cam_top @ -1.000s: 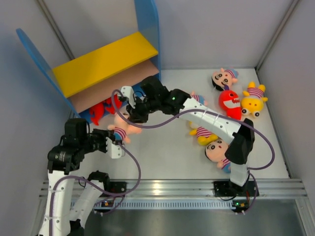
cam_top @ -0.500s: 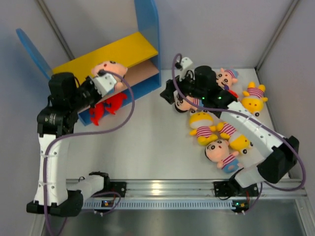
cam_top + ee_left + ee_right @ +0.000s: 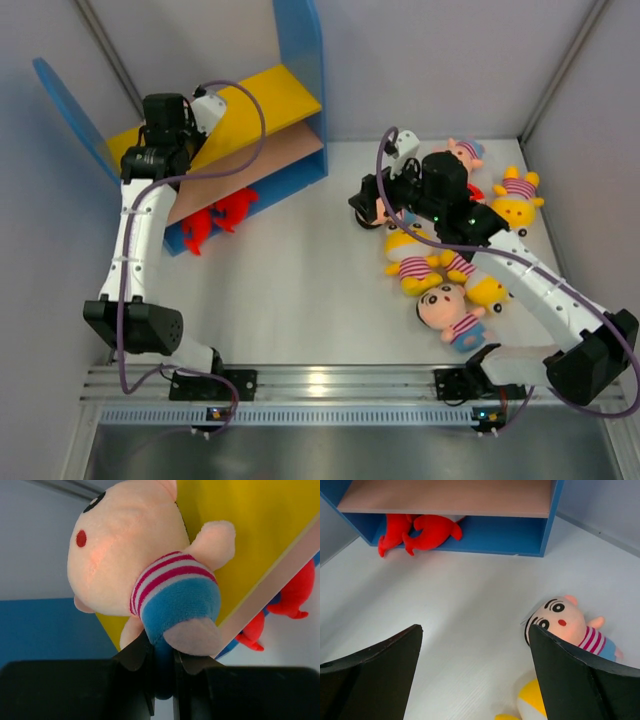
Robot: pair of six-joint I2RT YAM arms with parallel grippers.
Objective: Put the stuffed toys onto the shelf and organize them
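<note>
Your pink-faced doll (image 3: 145, 575) hangs over the shelf's (image 3: 300, 50) yellow board (image 3: 255, 100) at the table's (image 3: 300, 290) far left corner, with your left hand (image 3: 162, 662) clamped on its blue bottom to set it down there. Your right hand (image 3: 475, 630), fingers apart, hovers above another doll (image 3: 560, 620), probably lining up that pick.

left arm (image 3: 135, 230) raised, left pincer (image 3: 162, 652) clamped | right arm (image 3: 520, 280) outstretched, right pincer (image 3: 475, 630) spread

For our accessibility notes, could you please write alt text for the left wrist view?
The left tool grips a pink-faced plush doll, in a striped shirt and blue bottoms, by its lower end, in front of the shelf's yellow upper board. At the right, past the edge of the tan lower board, two red plush toys show.
</note>
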